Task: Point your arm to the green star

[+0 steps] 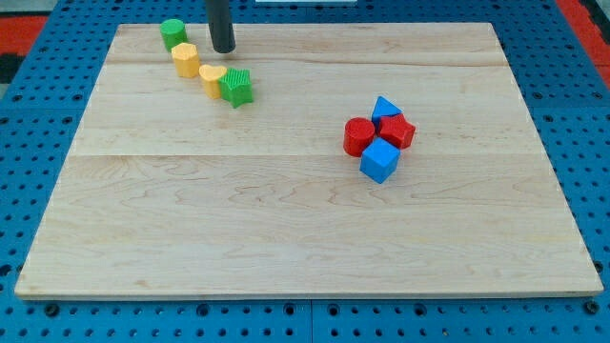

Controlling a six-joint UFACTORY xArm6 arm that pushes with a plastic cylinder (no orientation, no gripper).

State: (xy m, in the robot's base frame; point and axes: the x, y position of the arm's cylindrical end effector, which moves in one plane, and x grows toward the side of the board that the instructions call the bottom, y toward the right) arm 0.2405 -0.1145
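The green star (235, 87) lies near the view's top left, touching a yellow block (212, 79) on its left. My tip (223, 50) stands a little above the star toward the view's top, just right of a second yellow block (186, 59). A green cylinder (173, 34) sits at the top left end of this diagonal row. The rod comes down from the view's top edge.
A cluster sits right of centre: a red cylinder (358, 136), a blue triangle (385, 109), a red star-like block (397, 131) and a blue cube (379, 160). The wooden board (286, 219) rests on a blue pegboard (581, 114).
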